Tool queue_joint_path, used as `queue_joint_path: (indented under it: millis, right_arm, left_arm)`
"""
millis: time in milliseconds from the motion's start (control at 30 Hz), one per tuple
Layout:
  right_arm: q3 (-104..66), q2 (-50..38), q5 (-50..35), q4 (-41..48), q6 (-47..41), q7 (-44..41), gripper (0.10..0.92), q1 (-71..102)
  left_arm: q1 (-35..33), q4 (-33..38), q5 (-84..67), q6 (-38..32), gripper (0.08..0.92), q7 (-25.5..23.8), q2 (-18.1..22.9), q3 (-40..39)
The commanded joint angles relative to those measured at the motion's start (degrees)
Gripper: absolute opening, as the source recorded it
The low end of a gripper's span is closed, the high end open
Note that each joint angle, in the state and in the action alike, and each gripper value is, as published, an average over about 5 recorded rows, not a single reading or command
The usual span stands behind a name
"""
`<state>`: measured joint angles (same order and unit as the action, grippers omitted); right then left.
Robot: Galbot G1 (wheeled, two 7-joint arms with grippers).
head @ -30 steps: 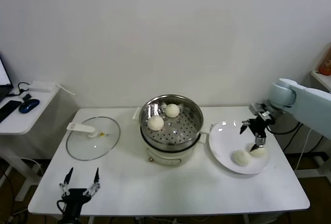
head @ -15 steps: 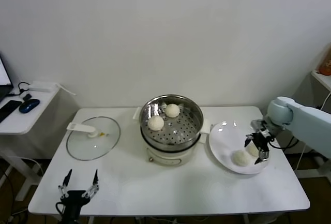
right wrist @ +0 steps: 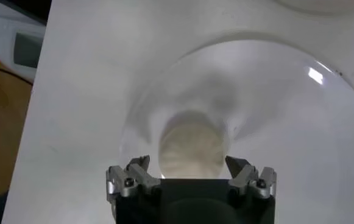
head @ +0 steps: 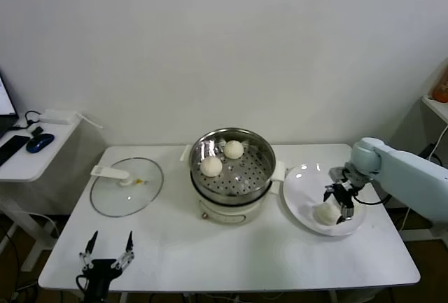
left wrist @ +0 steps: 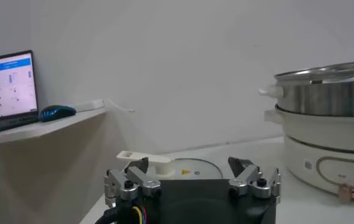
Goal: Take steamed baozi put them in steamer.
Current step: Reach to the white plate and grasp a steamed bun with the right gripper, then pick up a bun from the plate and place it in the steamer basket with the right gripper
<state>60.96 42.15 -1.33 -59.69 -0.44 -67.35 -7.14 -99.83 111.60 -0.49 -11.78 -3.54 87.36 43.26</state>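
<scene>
The steamer [head: 232,170] stands mid-table with two baozi inside, one on the left [head: 211,166] and one at the back [head: 233,149]. It also shows in the left wrist view [left wrist: 323,91]. A white plate [head: 301,185] lies to its right with a baozi [head: 325,213] on it. My right gripper [head: 341,203] is low over the plate, beside that bun. In the right wrist view my right gripper [right wrist: 189,163] is open, jaws either side of a baozi [right wrist: 190,146] on the plate [right wrist: 286,109]. My left gripper [head: 106,252] is open and empty at the table's front left.
A flat glass lid [head: 126,187] with a white handle lies left of the steamer; it also shows in the left wrist view [left wrist: 155,159]. A side table [head: 28,156] with a mouse and a laptop [left wrist: 9,85] stands at far left. A wall runs behind.
My right gripper has come down and leftward onto the plate, over the left-hand baozi, and now covers the right-hand one in the head view. The left arm has not moved.
</scene>
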Motion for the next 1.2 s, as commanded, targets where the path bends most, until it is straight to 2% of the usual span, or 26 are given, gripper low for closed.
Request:
queue_joint_path:
  millis: [33,333,633,900,1200]
  right_arm:
    - [-1.44,1.69,1.33,1.95,0.18,0.27,0.823,1.52]
    - [-2.23,2.26,2.95,2.33,0.36,-0.13,0.823,2.12]
    - [-2.39,2.42,3.24,2.55,0.39,-0.37,0.734,2.12]
    - [-2.48,2.18,3.09,1.93,0.49,-0.48,0.721,1.68]
    - [0.76,-1.25,2.11,-7.19,3.19,-1.47,0.713,-5.69]
  left_arm:
    - [0.02,-0.24,0.04,-0.03,0.823,0.00,-0.02,-0.04]
    - [0.13,-0.47,0.01,0.05,0.823,0.00,-0.01,-0.10]
    - [0.25,-0.65,-0.02,0.10,0.823,-0.01,-0.06,-0.01]
    - [0.39,-0.72,0.00,0.15,0.823,0.00,-0.03,0.04]
    - [0.58,-0.81,-0.04,0.19,0.823,0.02,-0.07,0.11]
